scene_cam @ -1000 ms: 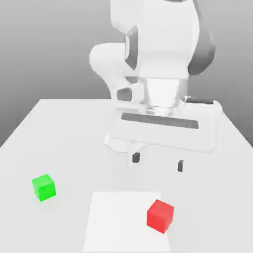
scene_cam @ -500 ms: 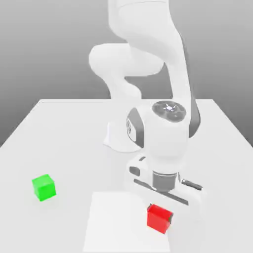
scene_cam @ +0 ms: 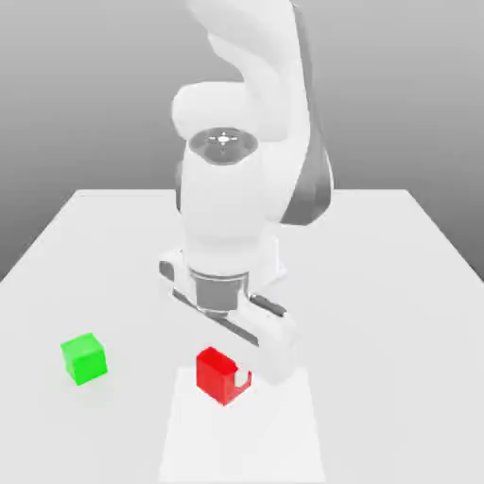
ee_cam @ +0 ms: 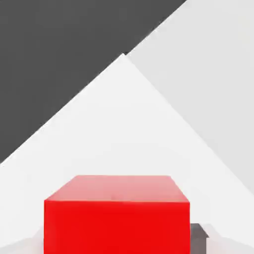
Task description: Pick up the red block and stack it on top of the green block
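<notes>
1. Sitting at the exterior view's left: the green block [scene_cam: 83, 358], a small matte cube with plain unmarked faces, resting flat on the white table [scene_cam: 397, 284], well in from the table's left edge, with bare surface open all around it.
2. Lying between the two cubes: a clear stretch of smooth white tabletop.
3. Showing just right of that gap: the red block [scene_cam: 217, 374], a matte bright cube about the size of the green one, held over the far-left corner of a paler square patch [scene_cam: 274, 444] on the table, well apart from the green block.
4. Clamping the red block: the gripper [scene_cam: 230, 376], closed on the cube from above, one finger visible against the cube's right side.
5. Rising over the grip: the Panda arm [scene_cam: 227, 217], glossy white rounded shells with grey joint bands, standing near the table's middle.
6. Stretching to the exterior view's right: wide open tabletop, reaching the far-right edge.
7. Appearing in the hand view: the red block [ee_cam: 116, 218] close up, flat-topped and sharp-edged, with a dark grey fingertip [ee_cam: 198, 237] touching its side and the pale square's corner beyond.
</notes>
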Available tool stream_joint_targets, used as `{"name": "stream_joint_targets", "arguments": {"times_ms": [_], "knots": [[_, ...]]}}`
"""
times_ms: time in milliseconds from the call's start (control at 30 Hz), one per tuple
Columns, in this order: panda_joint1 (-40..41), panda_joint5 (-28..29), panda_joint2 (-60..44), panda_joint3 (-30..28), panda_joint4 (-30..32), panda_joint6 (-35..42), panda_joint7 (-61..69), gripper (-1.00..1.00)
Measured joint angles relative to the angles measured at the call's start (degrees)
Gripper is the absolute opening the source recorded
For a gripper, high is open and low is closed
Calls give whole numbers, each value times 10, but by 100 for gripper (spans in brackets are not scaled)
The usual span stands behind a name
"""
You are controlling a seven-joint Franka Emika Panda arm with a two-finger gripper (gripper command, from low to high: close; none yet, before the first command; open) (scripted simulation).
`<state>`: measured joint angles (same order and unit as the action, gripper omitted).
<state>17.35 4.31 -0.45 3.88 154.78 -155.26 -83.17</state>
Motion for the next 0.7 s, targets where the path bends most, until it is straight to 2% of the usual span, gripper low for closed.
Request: {"name": "stream_joint_targets", "arguments": {"times_ms": [167,300,500,533,700], "knots": [[98,-9,40,-58,24,15,84,-100],[145,-23,61,-109,42,18,151,-100],[158,-65,-43,-104,40,-83,190,-100],[159,-69,-55,-102,40,-95,193,100],[159,-69,-55,-102,40,-95,193,100]]}}
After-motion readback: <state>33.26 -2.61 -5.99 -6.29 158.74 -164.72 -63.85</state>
